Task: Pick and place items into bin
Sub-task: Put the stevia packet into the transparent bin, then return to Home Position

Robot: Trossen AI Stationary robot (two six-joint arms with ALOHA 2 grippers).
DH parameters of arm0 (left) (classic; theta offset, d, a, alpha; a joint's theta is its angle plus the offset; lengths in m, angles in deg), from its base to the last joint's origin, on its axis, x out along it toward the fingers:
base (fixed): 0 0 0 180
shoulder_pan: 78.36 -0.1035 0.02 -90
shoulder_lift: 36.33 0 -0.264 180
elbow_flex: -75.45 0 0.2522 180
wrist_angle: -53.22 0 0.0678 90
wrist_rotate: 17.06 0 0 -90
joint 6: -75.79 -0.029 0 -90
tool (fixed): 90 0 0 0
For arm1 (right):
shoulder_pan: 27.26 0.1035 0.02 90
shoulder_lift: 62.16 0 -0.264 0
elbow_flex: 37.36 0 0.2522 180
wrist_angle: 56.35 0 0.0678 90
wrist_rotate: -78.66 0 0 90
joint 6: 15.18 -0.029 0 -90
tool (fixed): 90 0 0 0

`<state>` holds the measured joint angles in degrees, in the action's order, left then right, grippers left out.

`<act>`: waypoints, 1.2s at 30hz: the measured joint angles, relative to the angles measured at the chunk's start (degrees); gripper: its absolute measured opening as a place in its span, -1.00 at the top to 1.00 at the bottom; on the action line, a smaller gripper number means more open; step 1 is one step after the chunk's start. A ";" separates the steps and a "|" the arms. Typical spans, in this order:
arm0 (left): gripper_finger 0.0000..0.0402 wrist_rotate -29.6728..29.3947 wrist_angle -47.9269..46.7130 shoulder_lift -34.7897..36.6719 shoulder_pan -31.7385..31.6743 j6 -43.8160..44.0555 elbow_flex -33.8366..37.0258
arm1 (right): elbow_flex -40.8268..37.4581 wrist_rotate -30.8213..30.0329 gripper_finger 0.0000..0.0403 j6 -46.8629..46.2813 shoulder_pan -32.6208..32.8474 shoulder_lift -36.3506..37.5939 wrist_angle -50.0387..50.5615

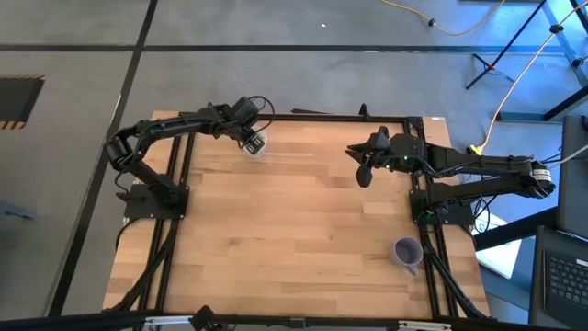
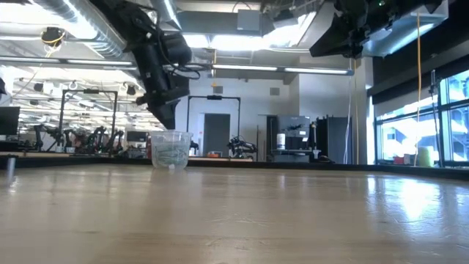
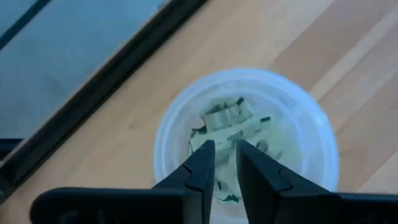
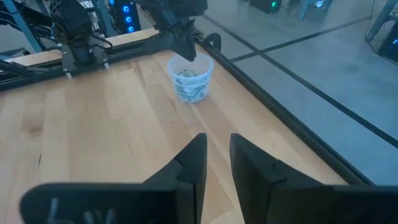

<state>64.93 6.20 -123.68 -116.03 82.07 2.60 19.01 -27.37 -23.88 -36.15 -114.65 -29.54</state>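
The bin, a clear cup [image 1: 256, 145] [image 2: 170, 149], stands upright on its base near the table's far left edge. Several pale green and white packets [image 3: 227, 118] lie inside it. My left gripper [image 3: 225, 148] hangs just above the cup's open rim, pointing steeply down. Its fingers stand a little apart and nothing is between them. In the low view its tips [image 2: 165, 123] stay clear of the rim. My right gripper [image 4: 217, 142] [image 1: 365, 175] waits in the air over the table's far right part, open, holding nothing.
A purple mug stands near the table's right edge, toward the front. The black frame rail [image 3: 106, 81] runs along the far edge just behind the bin. Bare wood [image 1: 294, 230] spreads between the two arms.
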 joint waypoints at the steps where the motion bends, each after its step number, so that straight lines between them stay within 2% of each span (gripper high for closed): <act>1: 0.68 0.04 0.02 0.70 0.00 0.00 0.00 | 0.00 0.01 0.63 0.02 0.02 0.06 0.01; 6: 0.63 1.81 0.66 9.31 0.61 0.67 0.00 | 0.00 0.21 0.63 0.27 0.04 3.64 2.61; 11: 0.63 3.60 4.45 22.23 3.21 1.07 1.83 | -2.11 0.24 0.63 -0.23 2.07 12.73 6.77; 15: 0.63 3.74 11.47 33.88 5.85 3.54 8.85 | -8.26 0.36 0.63 -3.61 3.45 21.84 3.49; 19: 0.63 3.31 18.17 44.84 8.12 5.54 16.62 | -13.83 4.01 0.63 -5.74 3.54 29.28 -0.83; 23: 0.63 1.17 20.45 54.17 9.68 8.21 23.83 | -18.28 4.65 0.63 -6.17 3.54 35.83 -3.21; 30: 0.63 2.05 24.54 66.04 12.02 9.49 34.92 | -23.03 5.15 0.63 -6.34 3.54 43.49 -3.42; 36: 0.63 1.27 26.24 74.84 12.61 11.10 41.05 | -25.94 5.14 0.63 -5.44 3.54 49.66 -3.61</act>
<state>66.20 32.44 -48.84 -103.42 93.18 43.65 -6.92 -22.23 -29.32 -32.61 -64.99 -33.14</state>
